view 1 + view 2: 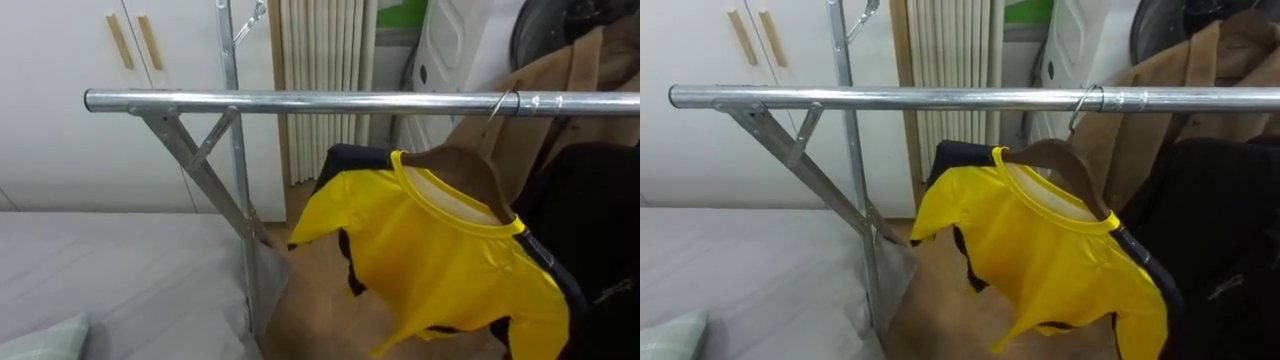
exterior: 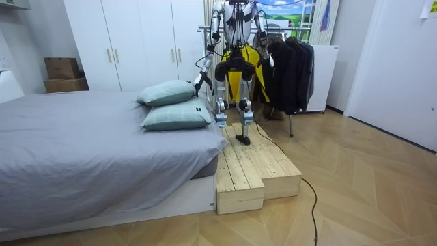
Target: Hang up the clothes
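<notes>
A yellow shirt (image 1: 440, 270) with dark trim hangs on a brown wooden hanger (image 1: 465, 165). The hanger's metal hook (image 1: 503, 103) sits over the silver rail (image 1: 300, 101) of the clothes rack, right of the middle. The shirt hangs tilted, its lower hem toward the left. In the room view I stand on a wooden platform (image 2: 252, 171) between the bed and the rack, facing the rack. My left hand (image 2: 199, 81) hangs low at the room view's left, over the bed's corner. My right hand (image 2: 268, 61) is beside the yellow shirt (image 2: 240, 80).
Dark garments (image 1: 600, 220) and a tan coat (image 1: 560, 90) hang right of the shirt. The rail's left half is bare, with slanted braces (image 1: 195, 165) under it. A grey bed (image 1: 100, 280) with a pillow (image 1: 40, 340) lies at lower left. White wardrobe doors (image 1: 60, 100) stand behind.
</notes>
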You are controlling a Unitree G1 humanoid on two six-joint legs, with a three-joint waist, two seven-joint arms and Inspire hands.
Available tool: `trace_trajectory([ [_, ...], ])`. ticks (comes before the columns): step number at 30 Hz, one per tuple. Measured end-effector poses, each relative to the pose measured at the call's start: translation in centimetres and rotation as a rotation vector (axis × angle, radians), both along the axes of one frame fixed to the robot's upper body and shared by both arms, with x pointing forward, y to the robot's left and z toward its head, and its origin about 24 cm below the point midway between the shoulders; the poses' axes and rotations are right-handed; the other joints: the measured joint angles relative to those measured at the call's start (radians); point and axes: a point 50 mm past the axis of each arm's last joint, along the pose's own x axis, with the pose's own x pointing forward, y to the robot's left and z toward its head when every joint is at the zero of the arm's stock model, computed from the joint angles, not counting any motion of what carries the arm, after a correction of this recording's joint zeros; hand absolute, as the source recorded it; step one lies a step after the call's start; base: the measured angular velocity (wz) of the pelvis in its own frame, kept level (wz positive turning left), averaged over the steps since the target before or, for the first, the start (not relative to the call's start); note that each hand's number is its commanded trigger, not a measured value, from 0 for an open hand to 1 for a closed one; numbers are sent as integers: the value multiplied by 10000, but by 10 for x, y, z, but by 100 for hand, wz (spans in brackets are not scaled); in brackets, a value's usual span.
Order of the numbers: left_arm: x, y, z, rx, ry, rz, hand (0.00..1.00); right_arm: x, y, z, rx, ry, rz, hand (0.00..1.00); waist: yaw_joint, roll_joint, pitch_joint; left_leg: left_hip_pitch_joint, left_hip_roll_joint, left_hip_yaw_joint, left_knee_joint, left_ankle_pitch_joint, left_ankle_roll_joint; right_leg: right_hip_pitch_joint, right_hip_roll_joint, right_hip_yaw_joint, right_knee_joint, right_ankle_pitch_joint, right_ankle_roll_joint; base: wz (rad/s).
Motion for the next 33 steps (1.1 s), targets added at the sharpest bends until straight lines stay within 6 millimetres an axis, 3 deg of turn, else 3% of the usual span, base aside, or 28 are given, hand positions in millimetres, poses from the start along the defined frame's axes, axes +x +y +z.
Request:
trace_trajectory([
  [7, -1, -2, -1, -66, -8, 1, 0, -53, 13, -34, 975, 1985, -326, 0, -115, 181, 34, 32, -11, -43, -56, -6, 0, 24, 19, -10, -30, -6, 0, 0],
  [21, -4, -6, -2, -305, -37, 62, 0, -117, 40, -63, 3184, 3965, -866, 0, -254, 348, -76, 60, -3, -92, -92, -7, -4, 65, -17, -71, -66, -28, -36, 1],
  [33, -6, -16, -5, -966, 35, -146, 0, -133, 52, -68, 4071, 4685, -1022, 0, -249, 458, -59, 60, -75, -78, -79, -7, 0, 76, -47, -79, -89, -40, -36, 0],
])
